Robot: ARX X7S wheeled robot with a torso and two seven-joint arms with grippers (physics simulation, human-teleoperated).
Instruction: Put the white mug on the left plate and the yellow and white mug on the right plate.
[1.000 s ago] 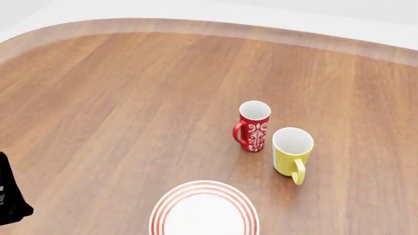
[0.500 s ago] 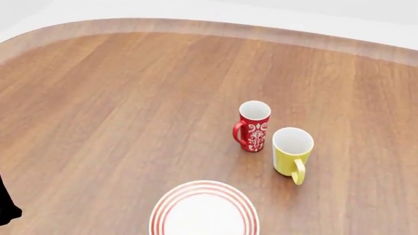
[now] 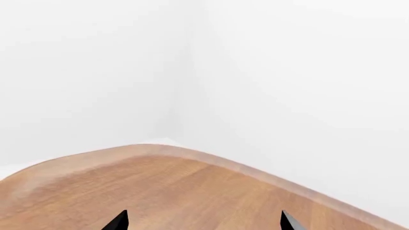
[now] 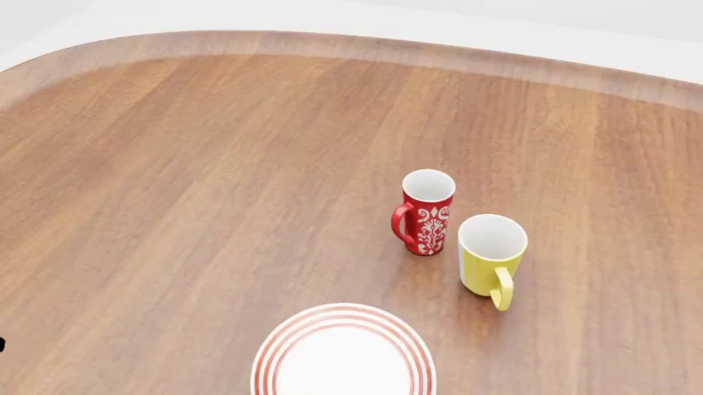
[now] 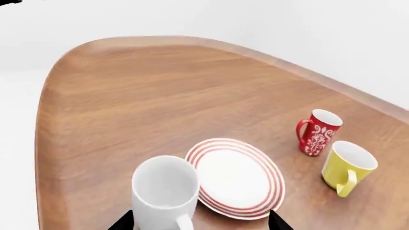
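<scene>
The large plain glossy white mug (image 5: 164, 191) stands upright on the wooden desk (image 4: 220, 164), mouth up, touching or just overlapping the rim of a round white plate with thin red concentric rings (image 5: 235, 177). Only this one plate is visible; which of the two it is cannot be told. The small yellow mug with a white interior (image 4: 491, 255) stands upright beyond the plate, just beside a red mug with white ornament (image 4: 426, 211), handle turned toward the robot.

The right gripper (image 5: 199, 221) is the nearer one: in the right wrist view its two dark fingers are spread, one tip at the white mug's base, the other across the plate's near edge. The white mug lies directly ahead of the fingers, offset toward one tip, its long axis vertical. Judged from this, the right arm is positioned to take it.

The left gripper (image 3: 203, 221) has its fingers spread, empty, facing the bare far corner of the desk, well apart from every mug.
</scene>
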